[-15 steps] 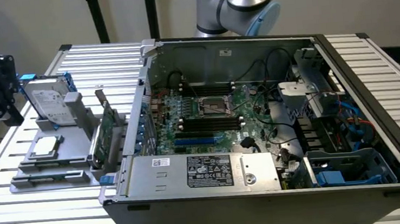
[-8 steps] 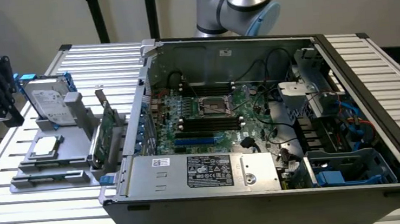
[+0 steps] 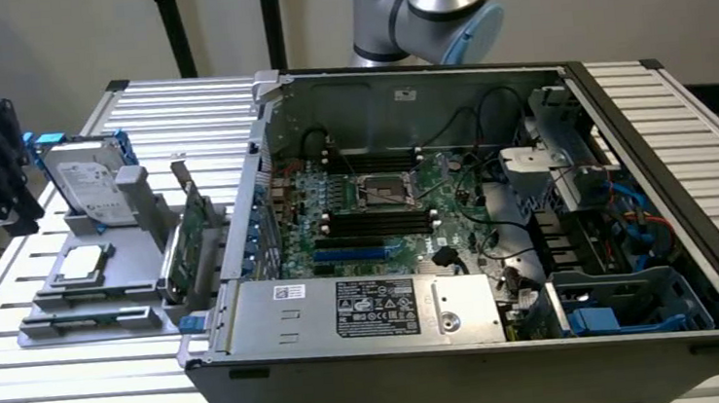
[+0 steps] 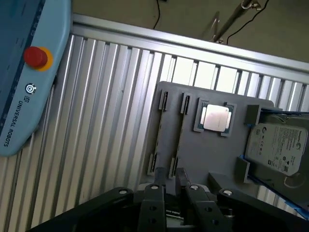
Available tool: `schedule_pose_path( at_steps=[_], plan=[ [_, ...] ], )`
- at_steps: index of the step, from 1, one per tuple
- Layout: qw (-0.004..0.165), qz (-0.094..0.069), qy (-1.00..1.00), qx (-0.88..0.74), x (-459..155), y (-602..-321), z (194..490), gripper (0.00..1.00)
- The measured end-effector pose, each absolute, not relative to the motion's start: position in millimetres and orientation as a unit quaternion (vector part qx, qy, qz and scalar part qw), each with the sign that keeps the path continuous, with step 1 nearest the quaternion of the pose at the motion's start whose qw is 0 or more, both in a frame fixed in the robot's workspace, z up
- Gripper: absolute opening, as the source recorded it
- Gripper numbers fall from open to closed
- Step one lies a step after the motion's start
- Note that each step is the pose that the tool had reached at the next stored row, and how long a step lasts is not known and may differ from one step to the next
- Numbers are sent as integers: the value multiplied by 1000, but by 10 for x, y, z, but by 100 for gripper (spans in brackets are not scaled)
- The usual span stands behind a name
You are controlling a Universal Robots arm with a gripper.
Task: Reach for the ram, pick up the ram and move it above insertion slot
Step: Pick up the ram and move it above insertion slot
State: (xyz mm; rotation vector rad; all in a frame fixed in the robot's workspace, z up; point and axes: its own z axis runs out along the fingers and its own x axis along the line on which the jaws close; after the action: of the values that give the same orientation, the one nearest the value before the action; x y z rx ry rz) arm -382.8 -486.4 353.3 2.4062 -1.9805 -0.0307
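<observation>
Item: my tool point(image 4: 174, 189), fingers parted with nothing pinched between them, hanging over the grey holder point(image 4: 212, 154) on the counter point(image 4: 106, 121). Item: the ram, judged to be among the green boards point(image 3: 194, 237) standing on edge in that holder, just beside the computer case point(image 3: 477, 348); which board, I cannot tell. Status: reach unfinished; grasp, lift and carry above the memory slots point(image 3: 375, 222) all outstanding.

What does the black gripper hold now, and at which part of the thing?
Nothing, as far as I see: the black gripper hangs free above the grey plastic holder.
</observation>
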Motion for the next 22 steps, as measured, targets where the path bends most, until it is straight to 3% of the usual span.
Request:
schedule_pose_path(
  at_steps=[3,22],
  plan=[
    [12,-9,-639,769,-3849,-4864,3477,36],
    [11,-9,-669,743,-3902,-4874,3132,36]
  ],
)
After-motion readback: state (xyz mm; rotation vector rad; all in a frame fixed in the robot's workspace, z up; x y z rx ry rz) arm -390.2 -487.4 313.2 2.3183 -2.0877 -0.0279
